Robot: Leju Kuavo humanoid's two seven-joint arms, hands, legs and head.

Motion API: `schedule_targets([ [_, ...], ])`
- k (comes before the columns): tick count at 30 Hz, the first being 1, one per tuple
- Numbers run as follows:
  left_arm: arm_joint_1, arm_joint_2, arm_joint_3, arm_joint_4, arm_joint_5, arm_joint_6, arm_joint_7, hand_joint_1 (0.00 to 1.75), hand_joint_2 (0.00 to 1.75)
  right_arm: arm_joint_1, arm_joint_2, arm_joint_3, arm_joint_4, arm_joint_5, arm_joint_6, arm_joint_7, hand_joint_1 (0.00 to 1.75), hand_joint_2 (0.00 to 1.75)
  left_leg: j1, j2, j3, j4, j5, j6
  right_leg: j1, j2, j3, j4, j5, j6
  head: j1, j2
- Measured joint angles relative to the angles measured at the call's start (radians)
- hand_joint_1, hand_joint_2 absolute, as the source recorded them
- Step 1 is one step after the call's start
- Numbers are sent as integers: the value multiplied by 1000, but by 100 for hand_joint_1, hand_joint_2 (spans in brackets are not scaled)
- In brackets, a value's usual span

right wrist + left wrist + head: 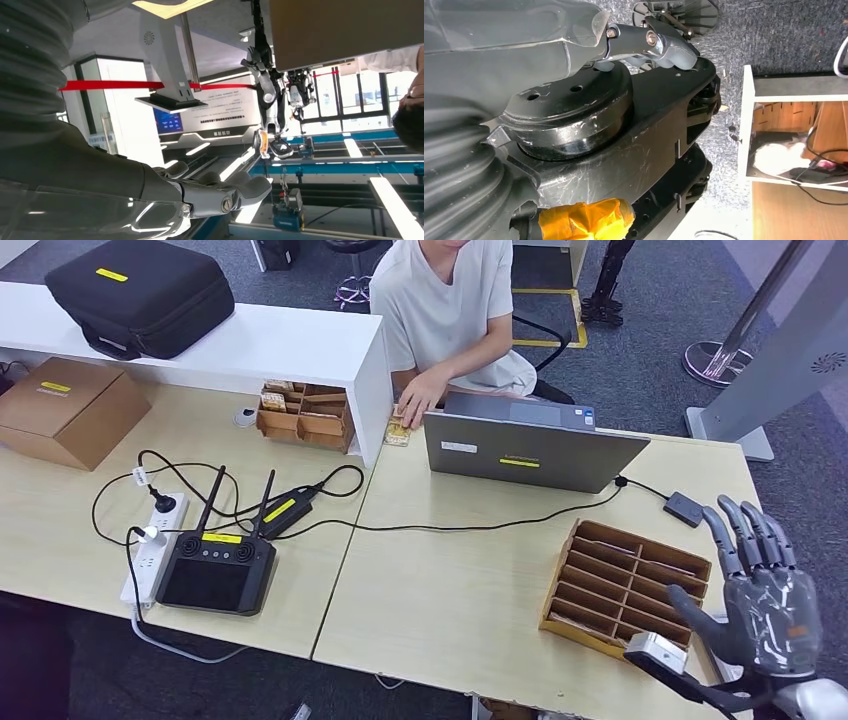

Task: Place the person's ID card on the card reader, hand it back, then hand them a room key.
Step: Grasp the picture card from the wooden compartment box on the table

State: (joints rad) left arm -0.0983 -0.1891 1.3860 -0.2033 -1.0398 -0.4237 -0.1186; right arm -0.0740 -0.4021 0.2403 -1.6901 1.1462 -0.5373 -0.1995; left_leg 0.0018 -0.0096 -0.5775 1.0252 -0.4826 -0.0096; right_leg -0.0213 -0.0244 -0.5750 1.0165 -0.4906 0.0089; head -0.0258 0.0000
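- Nothing looks done yet: the right hand (765, 590) is raised at the desk's (470, 590) right edge, fingers spread, empty.
- Person's hand (420, 400) rests by cards (397, 432) at the far edge.
- Left hand (644, 47): can't tell.

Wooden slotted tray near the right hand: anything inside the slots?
Some slots of the wooden slotted tray that face the head camera hold thin pale cards. The right hand and a small white device cover its near right corner, so that part cannot be checked.

A grey laptop (530, 445) stands open on the surface (450, 580), a black remote controller (215, 565) beside a power strip (152, 545), cardboard box (65, 408) far left.
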Motion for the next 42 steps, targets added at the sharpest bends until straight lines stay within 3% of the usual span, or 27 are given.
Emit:
schedule_targets([
  [12, 8, -5, 23, 0, 28, 6, -15, 0, 175, 256, -15, -41, -198, 43, 4, -12, 0, 175, 0, 0, 0, 0, 0, 0, 0, 0, 0, 0, 0, 0, 0, 0],
  [16, 9, -6, 31, 0, 36, 6, -17, 0, 175, 328, -17, -34, -248, 59, -2, 4, 0, 0, 0, 1, 0, 0, -1, 0, 0, 0, 0, 0, -1, 0, 0, 0],
  [26, 10, -9, 43, 0, 36, 7, -23, 0, 175, 390, -20, 16, -267, 48, -6, 65, 0, 0, 0, 2, 0, 0, -1, 0, 0, 1, 0, 0, -1, 0, 0, 0],
  [30, 10, -9, 43, 0, 35, 6, -23, 0, 175, 387, -20, 29, -248, 48, 3, 76, 0, 175, 0, 2, 0, 0, -1, 0, 0, 1, 0, 0, -1, 0, 0, 0],
  [42, 10, -10, 43, 0, 31, 6, -22, 0, 175, 331, -19, 66, -129, 67, 40, 106, 0, 175, 0, 3, 0, 0, -1, 0, 0, 2, 0, 0, -1, 0, 0, 0],
])
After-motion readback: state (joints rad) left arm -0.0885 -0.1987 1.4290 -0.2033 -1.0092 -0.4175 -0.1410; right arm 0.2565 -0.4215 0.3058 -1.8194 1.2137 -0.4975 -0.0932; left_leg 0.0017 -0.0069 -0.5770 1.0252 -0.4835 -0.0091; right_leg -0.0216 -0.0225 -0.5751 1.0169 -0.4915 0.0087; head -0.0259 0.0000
